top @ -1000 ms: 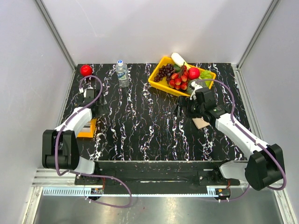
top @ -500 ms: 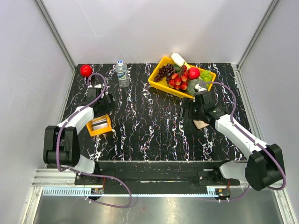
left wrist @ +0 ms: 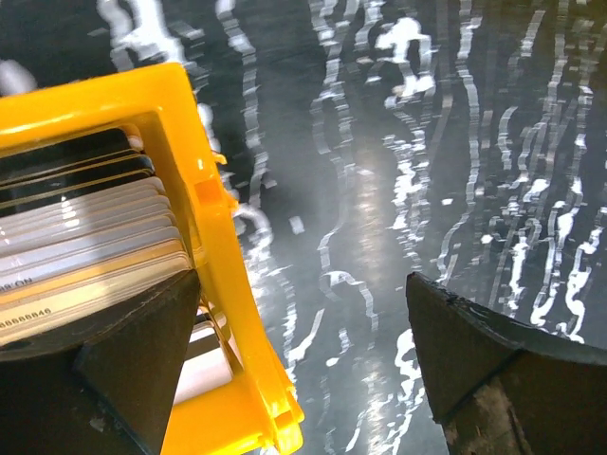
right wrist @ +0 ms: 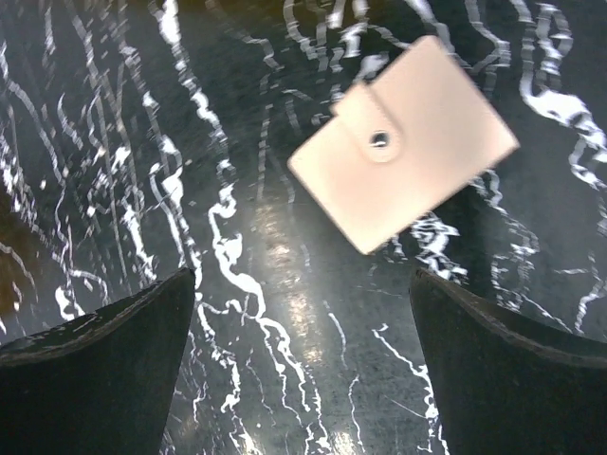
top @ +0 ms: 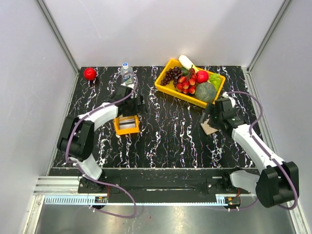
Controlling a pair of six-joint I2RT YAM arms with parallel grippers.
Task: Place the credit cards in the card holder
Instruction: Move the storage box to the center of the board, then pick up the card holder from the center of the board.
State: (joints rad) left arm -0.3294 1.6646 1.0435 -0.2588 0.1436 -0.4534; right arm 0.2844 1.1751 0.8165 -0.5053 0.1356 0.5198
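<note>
on black marbled table (top: 165, 141), small orange tray (left wrist: 216, 246) of credit cards (left wrist: 85, 242) just dragged inward, nearer the card holder (right wrist: 403, 142), wall between wide left fingers (left wrist: 133, 360); holder snapped shut beyond wide right fingers (right wrist: 95, 370).

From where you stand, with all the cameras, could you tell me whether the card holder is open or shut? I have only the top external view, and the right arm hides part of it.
Observer: The right wrist view shows the card holder folded shut, its snap fastened.
Operator: Thank you. Is the right gripper touching it?
Observer: No; the right gripper is open, and the holder lies ahead of its fingertips, untouched.
Operator: And the cards?
Observer: The left wrist view shows the credit cards packed in the orange tray; the open left gripper straddles its wall.
</note>
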